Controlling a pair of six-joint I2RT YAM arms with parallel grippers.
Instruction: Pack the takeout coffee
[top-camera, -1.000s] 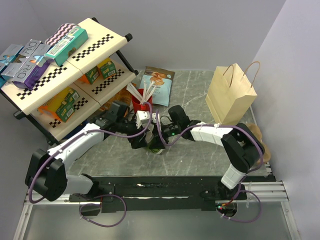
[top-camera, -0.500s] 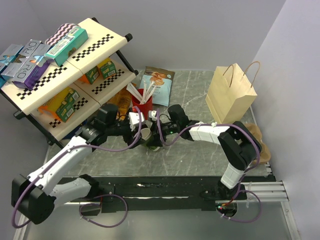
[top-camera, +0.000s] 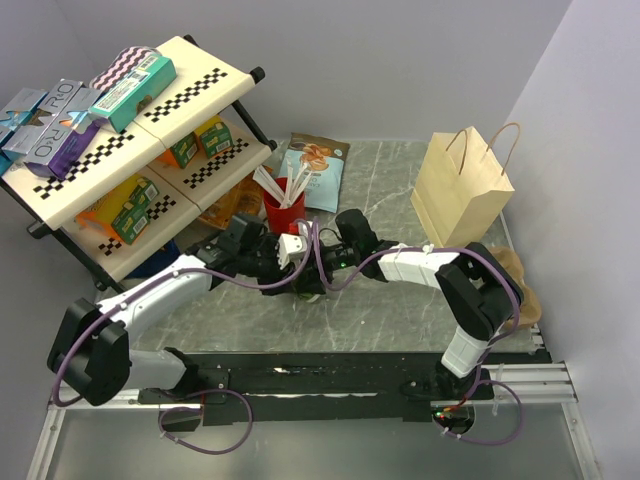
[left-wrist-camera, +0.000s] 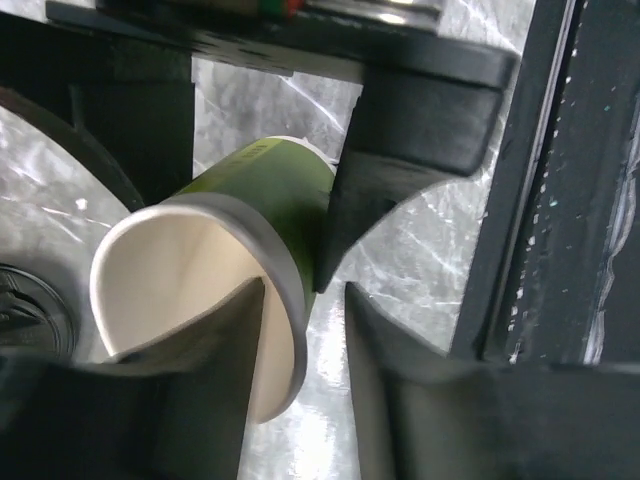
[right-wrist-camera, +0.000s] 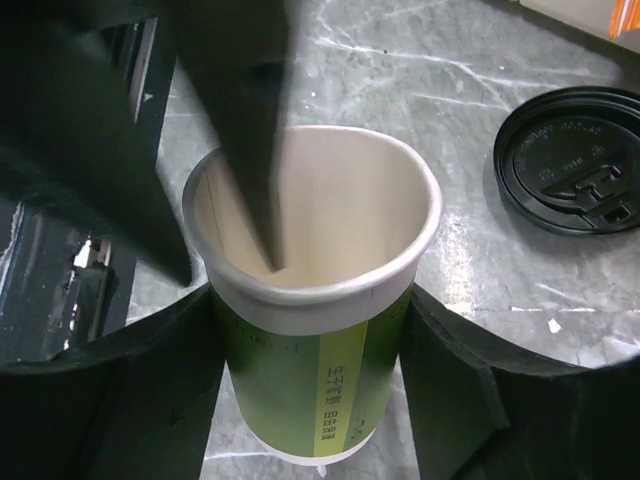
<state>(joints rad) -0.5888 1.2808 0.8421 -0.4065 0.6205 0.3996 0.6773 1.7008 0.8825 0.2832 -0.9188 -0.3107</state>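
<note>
Well, cup (right-wrist-camera: 310, 380): dark green outside, cream inside, open on top, upright at the middle of the table (right-wrist-camera: 450, 70), near the red cup (top-camera: 285, 208).
Lid (right-wrist-camera: 570, 160): black and round, off the cup; it lies flat on the table just beside the cup.
Right gripper (right-wrist-camera: 308, 300): its two fingers press the green wall from both sides, below the rim; it is holding the cup.
Left gripper (left-wrist-camera: 303, 300): it faces the right gripper and straddles the rim, with the jaws quite narrow. One finger (left-wrist-camera: 170, 390) is inside the cup against the cream wall, the other (left-wrist-camera: 400, 400) is outside. A thin strip of table seems to show between the outer finger and the rim, so I think it does not clamp the wall, but the view is very close.
Red cup: it holds white stirrers and is apart from both grippers.
Bag (top-camera: 460, 190): brown paper, standing upright at the far right of the table, well apart from the cup.
</note>
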